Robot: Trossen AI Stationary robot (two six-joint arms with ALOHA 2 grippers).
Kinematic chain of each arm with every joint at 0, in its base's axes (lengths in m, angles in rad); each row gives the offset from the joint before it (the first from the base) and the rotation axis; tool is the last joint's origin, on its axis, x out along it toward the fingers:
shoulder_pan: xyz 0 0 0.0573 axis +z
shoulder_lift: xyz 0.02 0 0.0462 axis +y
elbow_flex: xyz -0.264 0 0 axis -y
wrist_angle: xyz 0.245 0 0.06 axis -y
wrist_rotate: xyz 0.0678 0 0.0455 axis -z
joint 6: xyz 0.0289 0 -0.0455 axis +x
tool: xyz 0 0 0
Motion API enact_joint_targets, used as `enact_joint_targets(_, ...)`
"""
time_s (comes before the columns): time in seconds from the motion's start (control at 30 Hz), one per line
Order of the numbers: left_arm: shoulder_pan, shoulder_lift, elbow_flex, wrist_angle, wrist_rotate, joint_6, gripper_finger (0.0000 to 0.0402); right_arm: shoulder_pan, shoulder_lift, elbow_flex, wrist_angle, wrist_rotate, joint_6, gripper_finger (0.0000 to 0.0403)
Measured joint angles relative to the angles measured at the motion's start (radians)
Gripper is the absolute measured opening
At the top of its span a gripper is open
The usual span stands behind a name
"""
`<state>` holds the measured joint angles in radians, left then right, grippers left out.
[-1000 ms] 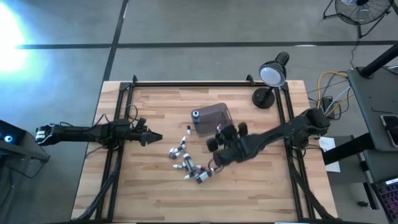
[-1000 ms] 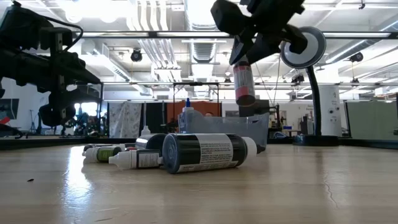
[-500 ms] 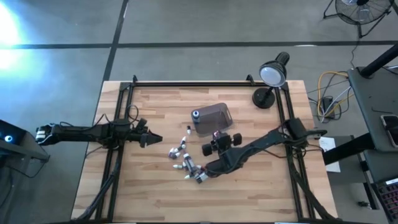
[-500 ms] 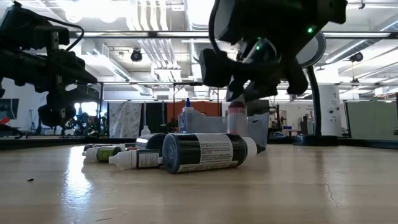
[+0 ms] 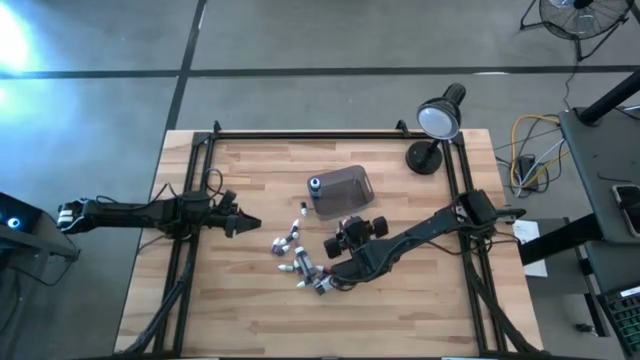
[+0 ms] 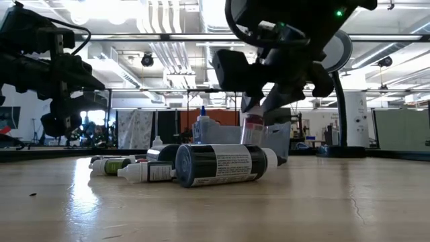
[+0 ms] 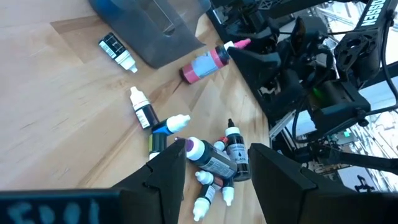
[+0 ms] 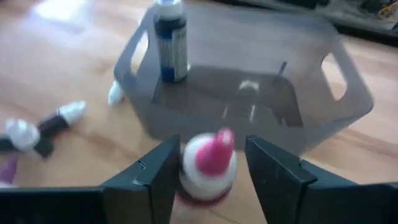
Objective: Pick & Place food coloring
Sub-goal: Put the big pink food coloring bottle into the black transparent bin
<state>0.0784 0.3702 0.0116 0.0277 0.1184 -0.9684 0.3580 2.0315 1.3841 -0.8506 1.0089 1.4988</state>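
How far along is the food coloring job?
Done: one blue-capped bottle stands in the tub. In hand: a pink-capped bottle is at the right gripper, low beside the tub, not inside it. Left: the other bottles lie loose nearby. The left gripper waits open, off to the left.

My two arms are matte black, jointed, with thin black cables; chunky angular black fingers (a green LED on the right arm).
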Motion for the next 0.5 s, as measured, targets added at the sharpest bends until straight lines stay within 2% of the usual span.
enact_joint_targets(0.13,0.0,0.0,0.0,0.0,0.0,0.002,0.0151,0.0,-0.012,0.005,-0.002,-0.049,-0.01,0.0201)
enact_joint_targets(0.5,0.0,0.0,0.0,0.001,0.002,0.001,0.0151,-0.005,-0.141,0.012,-0.081,-0.063,-0.061,0.0252)
